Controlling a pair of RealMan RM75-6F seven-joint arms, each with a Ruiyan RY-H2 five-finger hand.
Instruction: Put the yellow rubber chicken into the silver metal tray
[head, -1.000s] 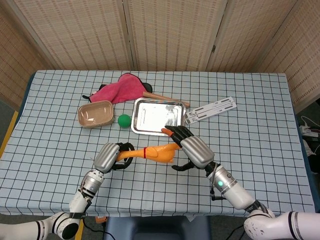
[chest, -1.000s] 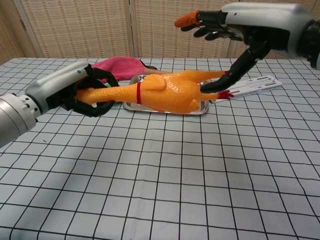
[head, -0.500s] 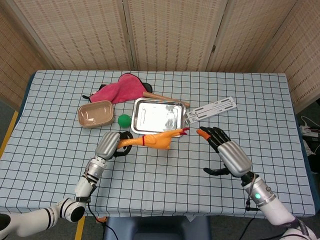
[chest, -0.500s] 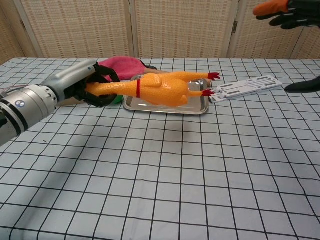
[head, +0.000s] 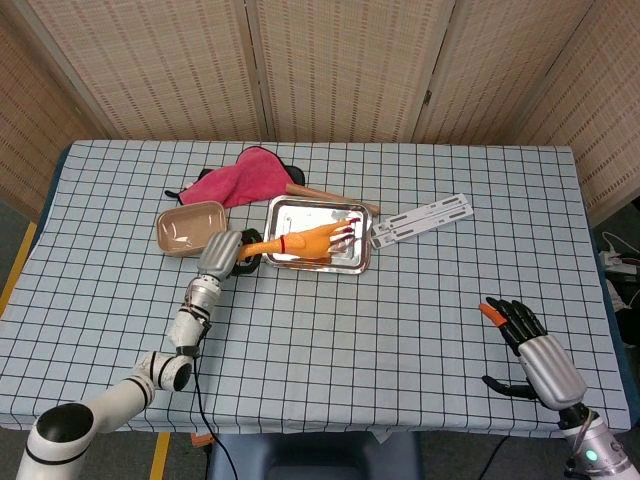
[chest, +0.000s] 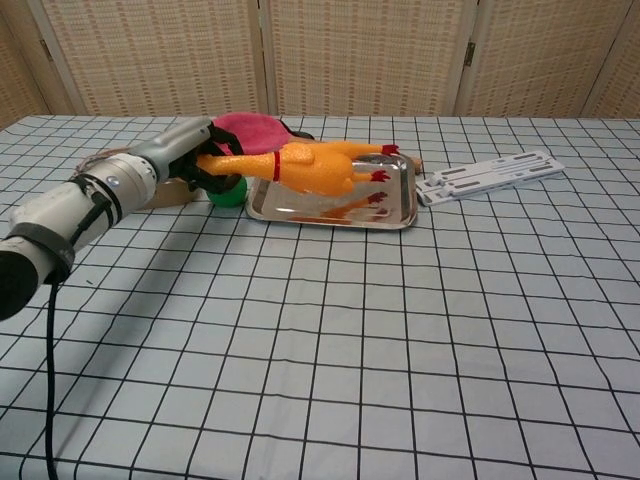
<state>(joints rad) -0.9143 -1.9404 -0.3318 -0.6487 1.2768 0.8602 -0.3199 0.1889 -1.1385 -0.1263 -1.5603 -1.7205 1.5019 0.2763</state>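
The yellow rubber chicken (head: 305, 241) (chest: 315, 167) hangs level just above the silver metal tray (head: 345, 265) (chest: 400, 215), its red feet over the tray's right half. My left hand (head: 220, 254) (chest: 195, 160) grips it by the neck end at the tray's left edge. My right hand (head: 535, 352) is far off at the lower right of the head view, fingers spread and holding nothing; the chest view does not show it.
A green ball (chest: 228, 194) sits beside the left hand, partly hidden. A tan bowl (head: 190, 227) and a pink cloth (head: 240, 179) lie to the tray's left and rear. A white slotted rail (head: 420, 220) (chest: 492, 174) lies right of the tray.
My left hand has carried the chicken forward from in front of the tray to over it. My right hand has withdrawn to the lower right, leaving the chest view.
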